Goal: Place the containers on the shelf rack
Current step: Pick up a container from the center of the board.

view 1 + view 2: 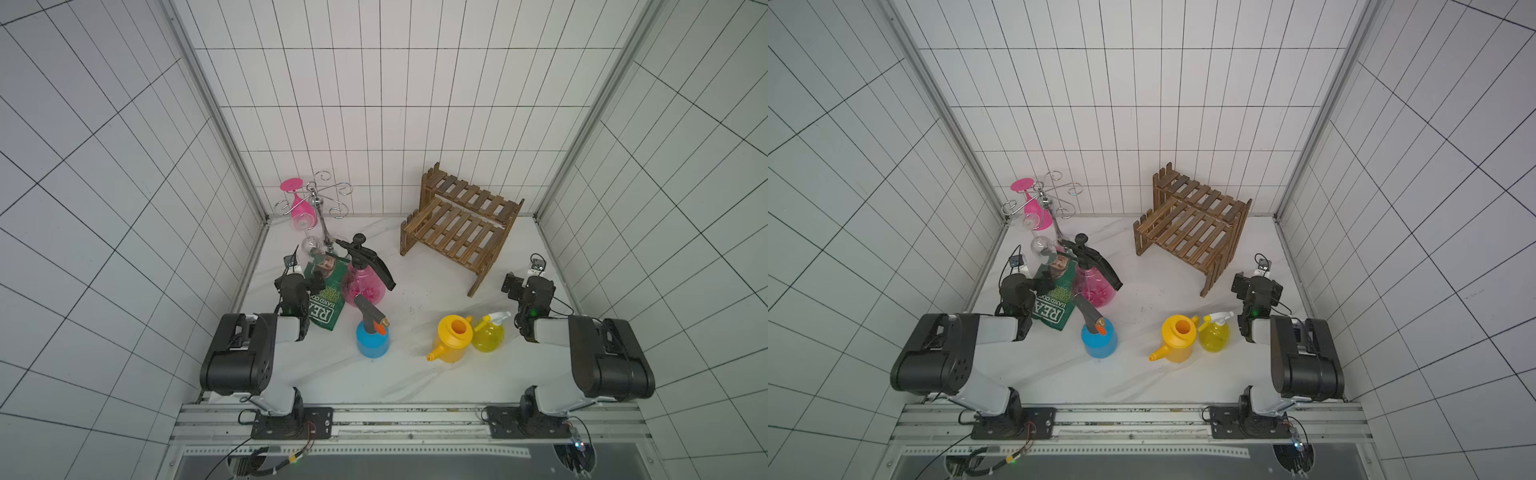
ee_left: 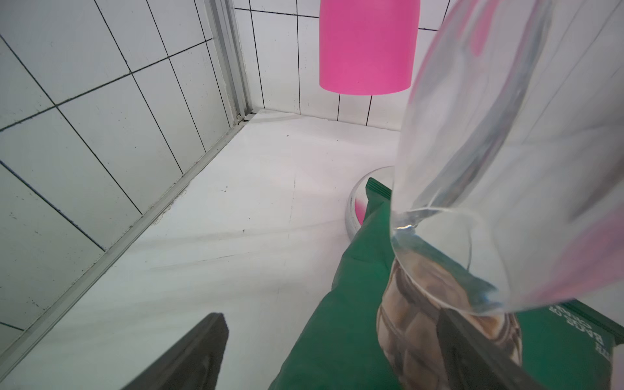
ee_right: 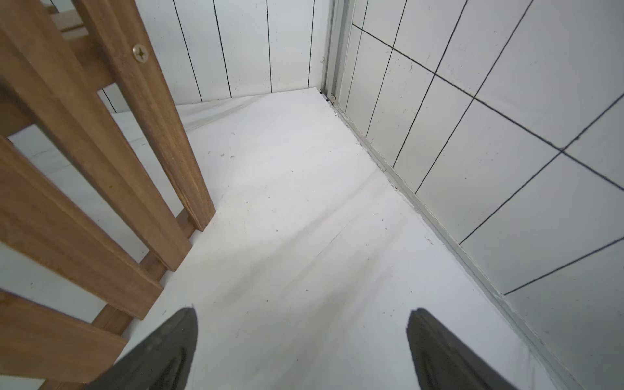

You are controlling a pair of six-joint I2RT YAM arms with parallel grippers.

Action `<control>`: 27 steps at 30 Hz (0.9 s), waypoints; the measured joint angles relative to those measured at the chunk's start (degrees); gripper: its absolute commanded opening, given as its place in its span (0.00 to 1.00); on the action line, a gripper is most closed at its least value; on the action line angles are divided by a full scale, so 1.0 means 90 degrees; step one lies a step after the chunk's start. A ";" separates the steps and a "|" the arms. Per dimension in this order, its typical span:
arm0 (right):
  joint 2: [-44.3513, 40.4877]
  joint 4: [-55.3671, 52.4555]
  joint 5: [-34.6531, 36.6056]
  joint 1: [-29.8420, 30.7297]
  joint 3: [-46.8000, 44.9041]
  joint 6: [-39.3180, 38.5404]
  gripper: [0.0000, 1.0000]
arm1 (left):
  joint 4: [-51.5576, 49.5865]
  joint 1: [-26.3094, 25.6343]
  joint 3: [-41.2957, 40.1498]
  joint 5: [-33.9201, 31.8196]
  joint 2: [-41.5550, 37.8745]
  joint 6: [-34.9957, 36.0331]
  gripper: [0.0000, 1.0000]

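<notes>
Both open wide and empty: your right gripper (image 3: 304,310) beside the shelf rack (image 3: 155,118), left gripper (image 2: 331,315) over the green crisp bag (image 2: 358,270).

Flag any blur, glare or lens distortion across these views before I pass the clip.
Both top views: even soft light, faint shadows on the table, walls splayed by the wide lens. Left wrist view: a clear glass close to the lens is blurred and warps the green bag behind it. Right wrist view: sharp, no glare on the rack.
</notes>
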 measured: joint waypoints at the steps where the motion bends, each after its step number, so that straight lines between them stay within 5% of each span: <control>1: 0.0000 -0.0005 -0.0002 0.0000 0.0000 -0.0002 0.99 | 0.0000 0.0000 0.0000 0.0000 0.0000 0.0000 0.98; 27: -0.0386 0.0461 -0.0624 0.0002 -0.0675 -0.0223 0.99 | -0.0002 0.0000 -0.0015 0.0041 -0.0121 0.0007 0.98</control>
